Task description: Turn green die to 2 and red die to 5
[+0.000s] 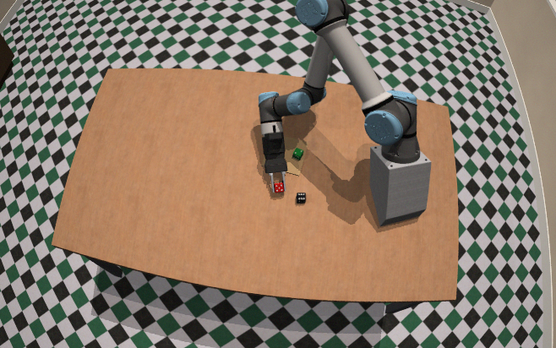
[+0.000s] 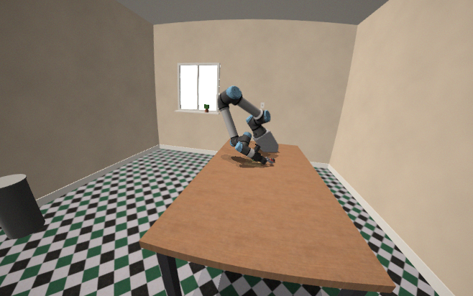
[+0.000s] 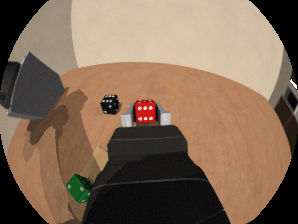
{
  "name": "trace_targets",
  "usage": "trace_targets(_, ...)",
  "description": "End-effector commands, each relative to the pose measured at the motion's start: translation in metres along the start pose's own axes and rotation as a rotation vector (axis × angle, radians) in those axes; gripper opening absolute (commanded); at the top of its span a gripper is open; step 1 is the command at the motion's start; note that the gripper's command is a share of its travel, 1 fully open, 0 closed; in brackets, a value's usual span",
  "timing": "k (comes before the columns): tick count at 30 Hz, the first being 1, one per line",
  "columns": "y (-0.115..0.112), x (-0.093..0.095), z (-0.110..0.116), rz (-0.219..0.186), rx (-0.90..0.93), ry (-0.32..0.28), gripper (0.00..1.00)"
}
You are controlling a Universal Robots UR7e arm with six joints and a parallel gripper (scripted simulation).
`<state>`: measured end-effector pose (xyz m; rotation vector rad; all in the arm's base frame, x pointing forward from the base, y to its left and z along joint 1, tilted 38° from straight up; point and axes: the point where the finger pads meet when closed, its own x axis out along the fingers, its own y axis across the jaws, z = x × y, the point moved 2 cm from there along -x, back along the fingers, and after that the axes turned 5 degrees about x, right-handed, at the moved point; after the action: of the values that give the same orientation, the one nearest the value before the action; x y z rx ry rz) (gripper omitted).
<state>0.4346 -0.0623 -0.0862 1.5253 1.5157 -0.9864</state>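
Okay, top view first: the gripper [image 1: 278,190] [image 2: 272,161] [image 3: 145,108] is pointing toward 6 o'clock and gripping the red die [image 1: 279,187] [image 2: 272,160] [image 3: 145,111], fingers standing a bit past halfway open, one on each side of it. That die is showing five pips to this camera. From there, the green die [image 1: 297,154] [image 3: 79,188] is sitting at about 1 o'clock on the tan mat [image 1: 292,170] [image 3: 100,157], and the arm is hiding part of the mat. The black die [image 1: 301,198] [image 3: 110,104] is resting on the table [image 1: 169,169] [image 2: 269,215] [image 3: 210,150] at roughly 4 o'clock from the red one, six on top.

In the exterior view, everything's looking pretty tiny. The fingers are reaching down low over the table, and the red die is showing as a speck between them. I can't read any pips here.

On the wrist cam, the fingers are flanking the red die, with a six-pip face looking back at the camera. The black die is sitting near it between 9 and 10 o'clock, and the green one is lying farther off around 7.
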Motion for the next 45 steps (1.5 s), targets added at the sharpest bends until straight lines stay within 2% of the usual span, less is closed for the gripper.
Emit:
trace_targets(1, 0.0003, -0.0003, -0.0003, 0.001, -0.001, 0.000, 0.57)
trace_targets(45, 0.0008, 0.0029, 0.0056, 0.001, -0.001, 0.000, 0.57)
